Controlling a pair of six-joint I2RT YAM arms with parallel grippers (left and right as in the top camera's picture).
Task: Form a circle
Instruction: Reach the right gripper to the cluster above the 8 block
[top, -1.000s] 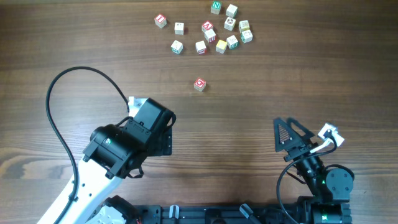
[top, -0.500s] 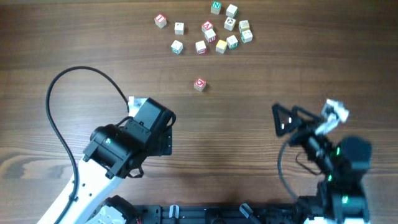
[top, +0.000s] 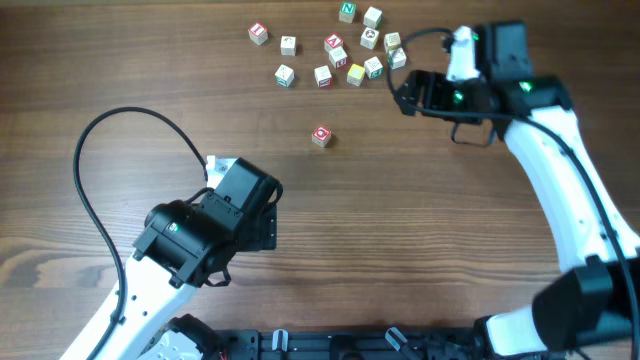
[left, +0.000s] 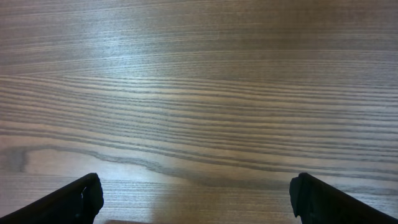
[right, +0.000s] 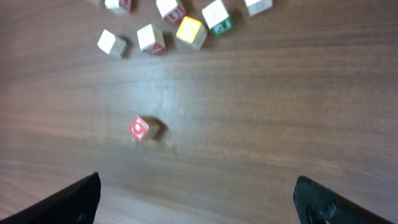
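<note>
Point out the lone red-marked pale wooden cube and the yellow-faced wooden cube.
Lone red-marked pale wooden cube (top: 320, 136): overhead view, its top face.
Yellow-faced wooden cube (top: 356, 73): overhead view, its top face.

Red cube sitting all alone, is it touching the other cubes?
Apart. The overhead view shows bare table between the lone red-marked cube and the nearest cube of the cluster.

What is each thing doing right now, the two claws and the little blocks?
Cubes: loose bunch, no circle yet.
Lone cube: apart from the bunch, red mark up.
Left gripper: open, empty.
Right gripper: open, empty, beside the bunch.
</note>
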